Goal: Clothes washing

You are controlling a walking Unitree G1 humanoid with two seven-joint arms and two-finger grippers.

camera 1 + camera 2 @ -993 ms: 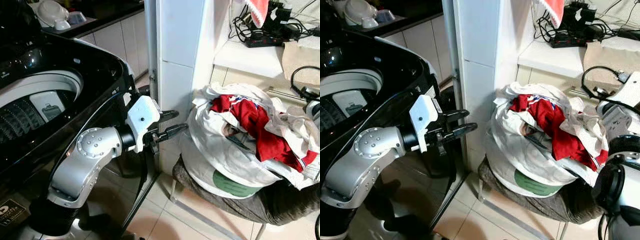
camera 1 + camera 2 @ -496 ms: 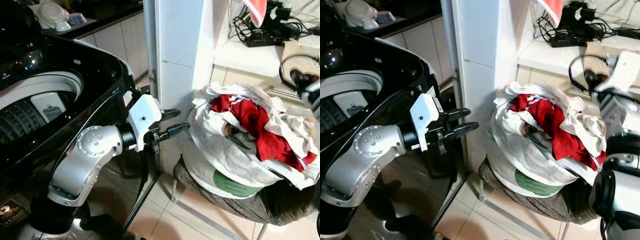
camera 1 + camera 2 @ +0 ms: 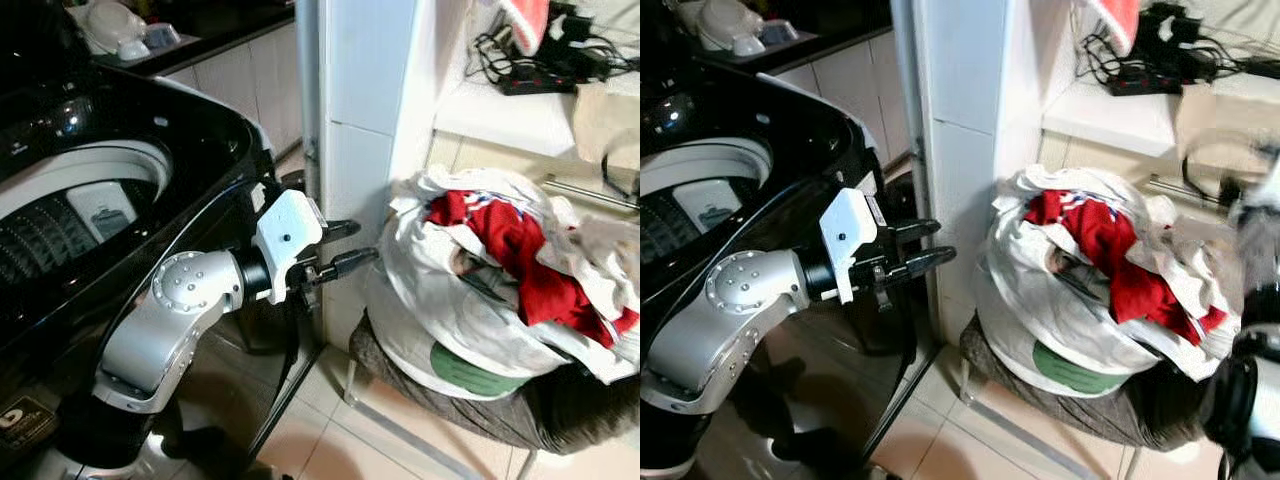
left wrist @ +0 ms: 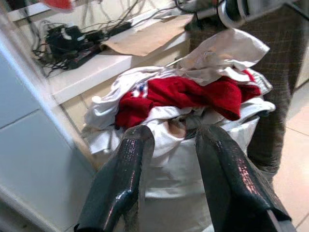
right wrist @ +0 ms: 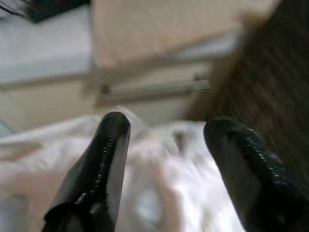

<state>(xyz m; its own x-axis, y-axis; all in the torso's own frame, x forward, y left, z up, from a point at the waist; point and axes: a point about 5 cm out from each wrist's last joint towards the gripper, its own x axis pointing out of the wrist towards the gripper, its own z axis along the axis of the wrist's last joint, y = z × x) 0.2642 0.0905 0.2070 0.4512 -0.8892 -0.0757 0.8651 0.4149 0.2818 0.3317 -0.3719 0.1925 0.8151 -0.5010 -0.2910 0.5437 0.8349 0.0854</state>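
Observation:
A heap of laundry (image 3: pixel 500 270), white cloth with a red garment (image 3: pixel 515 245) on top, fills a white bag on a low stool to my right. The black top-loading washing machine (image 3: pixel 180 130) stands on my left with its drum (image 3: pixel 70 210) uncovered. My left gripper (image 3: pixel 365 240) is open and empty between the machine and the heap, a short way from the bag; its fingers (image 4: pixel 130 159) point at the pile. My right arm (image 3: pixel 1250 300) is blurred at the right edge. The right gripper (image 5: pixel 166 123) is open and empty above white cloth.
A white tiled pillar (image 3: pixel 365 100) rises behind the left gripper. A shelf (image 3: pixel 500 110) behind the heap carries a power strip and tangled cables (image 3: pixel 530 70). The stool has a metal leg (image 3: pixel 350 385) and a grey-brown cover (image 3: pixel 560 410). Tiled floor lies in front.
My right arm moved sideways beside the heap and is now a blur at the right edge. The left arm has stayed in place. The camera has shifted slightly.

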